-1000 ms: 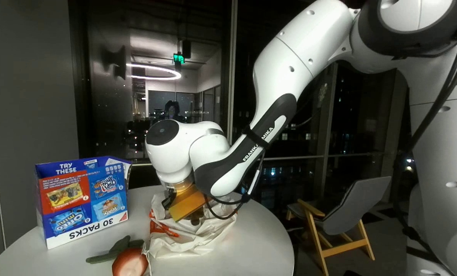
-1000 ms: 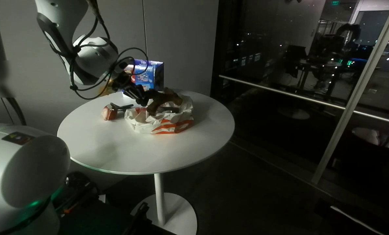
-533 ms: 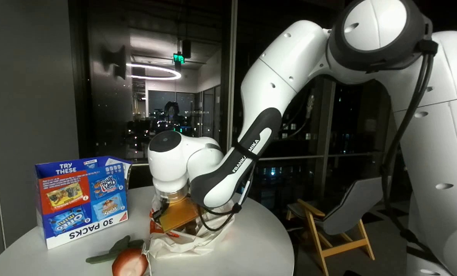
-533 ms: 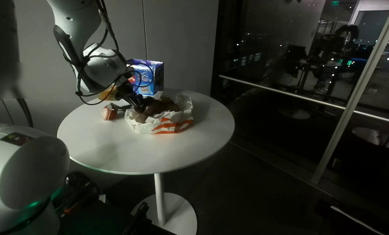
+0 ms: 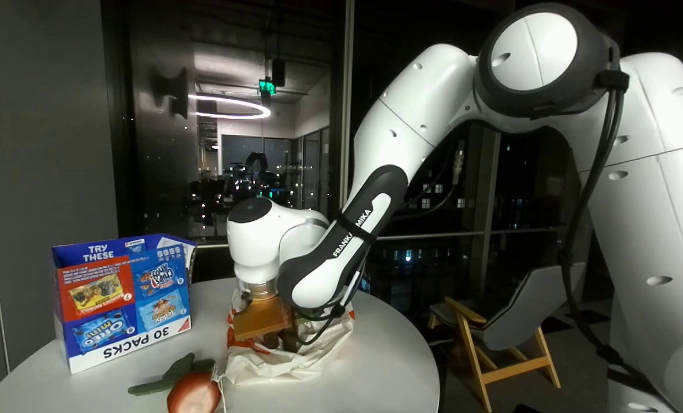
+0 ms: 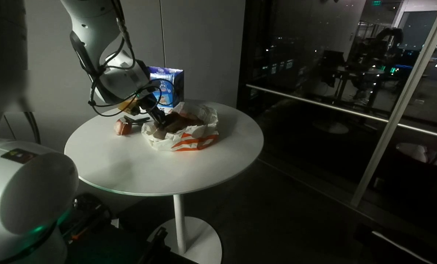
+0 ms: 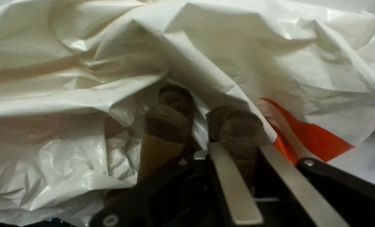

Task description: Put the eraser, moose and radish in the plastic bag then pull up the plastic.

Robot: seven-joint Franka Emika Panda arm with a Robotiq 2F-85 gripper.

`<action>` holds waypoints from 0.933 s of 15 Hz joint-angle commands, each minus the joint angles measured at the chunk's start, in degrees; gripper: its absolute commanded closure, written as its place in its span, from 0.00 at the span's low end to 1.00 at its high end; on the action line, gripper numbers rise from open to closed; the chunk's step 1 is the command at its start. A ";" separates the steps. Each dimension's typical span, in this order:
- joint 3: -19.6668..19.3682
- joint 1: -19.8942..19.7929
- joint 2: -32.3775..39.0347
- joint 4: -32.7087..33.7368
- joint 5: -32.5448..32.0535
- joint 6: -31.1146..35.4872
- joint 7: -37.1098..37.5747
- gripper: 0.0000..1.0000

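The white plastic bag (image 5: 278, 370) with red marks lies crumpled and gaping on the round table. Inside its opening sits the brown moose (image 6: 183, 123), its body below the bag's far rim. My gripper (image 6: 162, 125) reaches down at the bag's near edge, shut on one leg of the moose. In the wrist view the dark leg end (image 7: 241, 129) stands between the gripper's (image 7: 237, 146) two fingers, and another leg (image 7: 167, 126) is beside them. The red radish (image 5: 194, 393) with its green leaves (image 6: 137, 120) lies on the table outside the bag. The eraser is hidden or out of view.
A blue-and-red snack box (image 5: 123, 298) stands on the table behind the radish and bag. The white round table's (image 6: 156, 168) edge curves close by the bag. A grey chair (image 5: 513, 315) stands on the floor past the table.
My gripper has come down with the moose, from above the bag into its opening. The bag has shifted very slightly. The radish and box have stayed in place.
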 commanded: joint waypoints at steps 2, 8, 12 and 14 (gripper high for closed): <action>-0.98 2.38 -2.28 0.21 -1.48 0.60 4.15 0.55; 2.41 2.10 -4.91 -2.28 3.50 3.89 -2.76 0.11; 6.68 2.45 -7.84 -6.72 12.34 11.39 -15.56 0.00; 8.49 3.05 -6.84 -7.60 18.14 14.12 -22.78 0.00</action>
